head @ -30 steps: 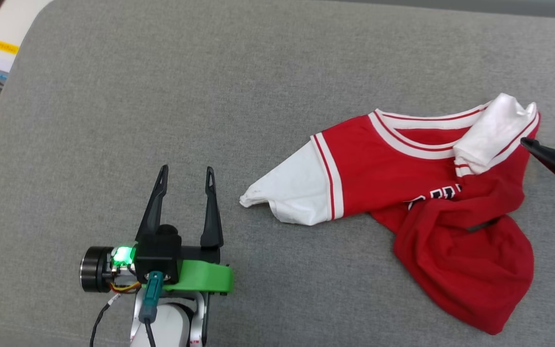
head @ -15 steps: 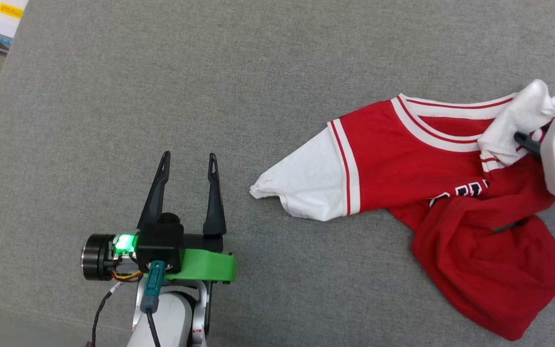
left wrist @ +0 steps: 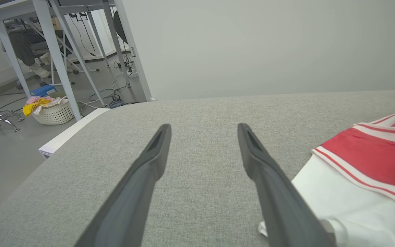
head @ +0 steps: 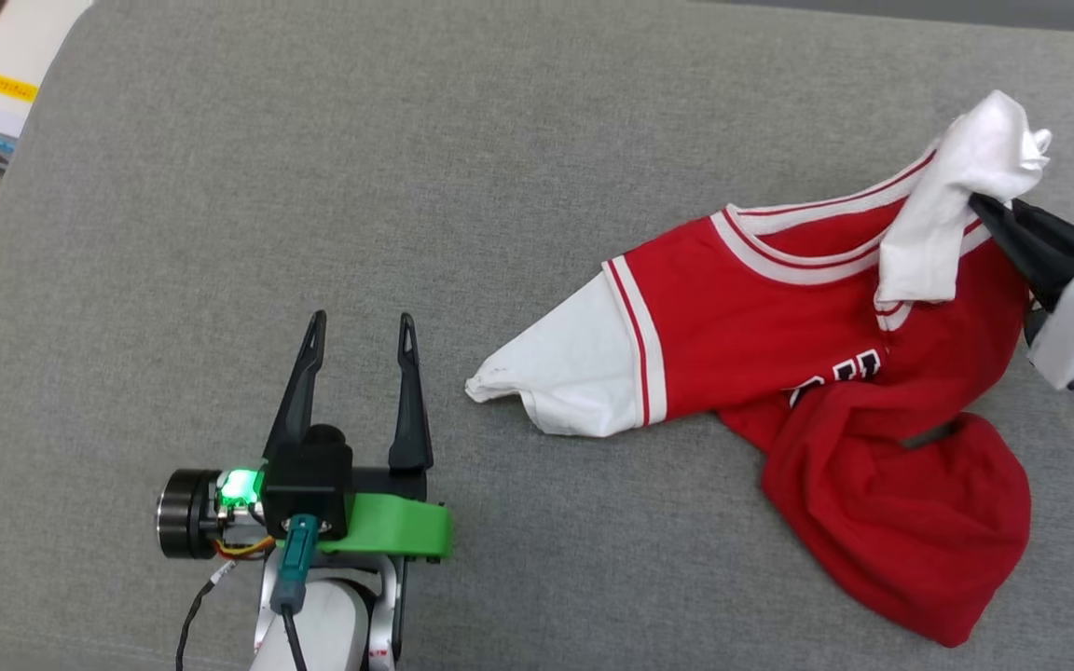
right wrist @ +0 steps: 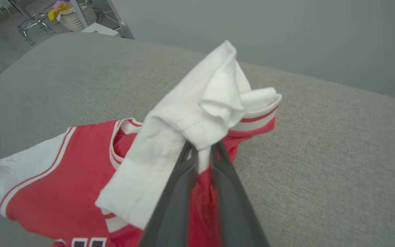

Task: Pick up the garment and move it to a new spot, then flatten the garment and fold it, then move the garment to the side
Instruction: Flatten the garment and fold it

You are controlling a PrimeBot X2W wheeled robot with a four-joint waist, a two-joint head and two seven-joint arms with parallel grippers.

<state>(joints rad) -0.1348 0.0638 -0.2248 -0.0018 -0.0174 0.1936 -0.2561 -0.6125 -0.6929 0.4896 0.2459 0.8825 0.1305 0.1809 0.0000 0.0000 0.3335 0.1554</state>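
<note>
My left gripper is on the left, jaws wide, with nothing in them. The garment lies crumpled on the gray cushion just to its right. My right gripper pinches the garment's white sleeve and holds it up.

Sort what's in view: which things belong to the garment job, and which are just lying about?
Job: the garment, crumpled on the grey cushion; right gripper, shut on its white sleeve; left gripper, open beside the other sleeve.
Lying about: white basket of cloths, blue box, floor cables, metal table legs.
</note>
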